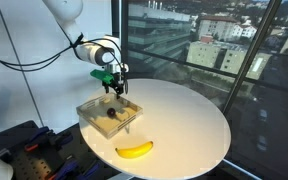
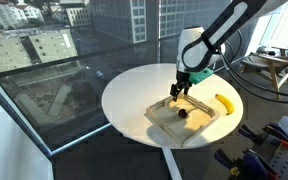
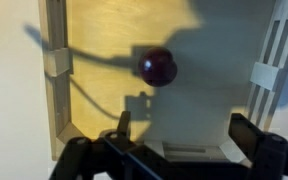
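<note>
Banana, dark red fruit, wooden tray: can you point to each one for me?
banana (image 1: pixel 135 150), exterior view, middle of its curved yellow body.
dark red fruit (image 3: pixel 158 67), wrist view, centre of its round top.
wooden tray (image 3: pixel 209 70), wrist view, bare floor right of the fruit.

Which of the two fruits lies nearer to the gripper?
The dark red round fruit inside the wooden tray, directly under the open gripper. The yellow banana lies outside the tray, on the white table.

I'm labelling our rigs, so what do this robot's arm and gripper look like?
The arm is white with rounded joints, black cables looping beside it. The gripper is black with a green part at its side and dark fingers.
</note>
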You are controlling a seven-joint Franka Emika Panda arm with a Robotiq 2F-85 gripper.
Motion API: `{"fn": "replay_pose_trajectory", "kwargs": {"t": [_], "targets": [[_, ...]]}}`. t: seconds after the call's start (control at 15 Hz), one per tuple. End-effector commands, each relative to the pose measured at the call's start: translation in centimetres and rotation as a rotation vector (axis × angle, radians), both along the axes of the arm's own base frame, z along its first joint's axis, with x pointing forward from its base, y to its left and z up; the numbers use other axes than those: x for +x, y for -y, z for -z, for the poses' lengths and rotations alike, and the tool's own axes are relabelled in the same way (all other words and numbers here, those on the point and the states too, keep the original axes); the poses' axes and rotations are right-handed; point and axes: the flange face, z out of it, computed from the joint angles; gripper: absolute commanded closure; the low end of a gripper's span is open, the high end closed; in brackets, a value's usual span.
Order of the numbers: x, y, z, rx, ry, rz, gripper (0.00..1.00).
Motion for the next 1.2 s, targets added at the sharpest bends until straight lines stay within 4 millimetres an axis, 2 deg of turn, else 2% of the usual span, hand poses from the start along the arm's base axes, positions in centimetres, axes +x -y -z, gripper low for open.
{"fn": "replay_pose_trajectory", "kwargs": {"t": [0.0, 1.13], "targets": [[-0.1, -0.1, 0.3, -0.010, 0.010, -0.014, 0.00], [-1.1, -0.1, 3.6, -0.014, 0.013, -0.023, 0.00]]}}
